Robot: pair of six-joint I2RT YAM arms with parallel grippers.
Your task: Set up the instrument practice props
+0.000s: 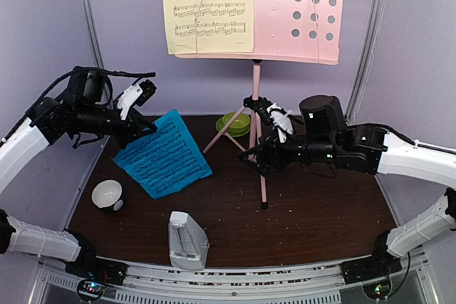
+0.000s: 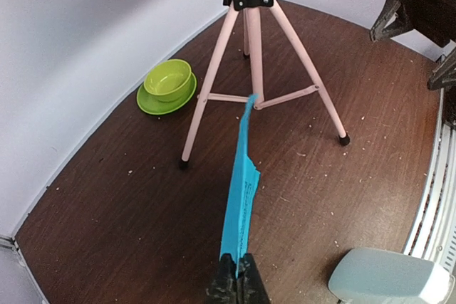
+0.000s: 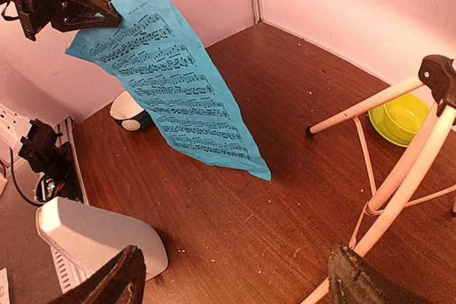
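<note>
With my left fingers [image 2: 226, 280] pinching only the upper edge of the blue page [image 1: 165, 154], which droops left of the pink stand [image 1: 258, 105] — and my right fingers [image 3: 114, 281] gaping wide beside its pole — I fear it slips or snags a leg.

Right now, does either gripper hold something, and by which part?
The left gripper pinches the blue page by its upper edge; the right gripper is open, holding nothing.
</note>
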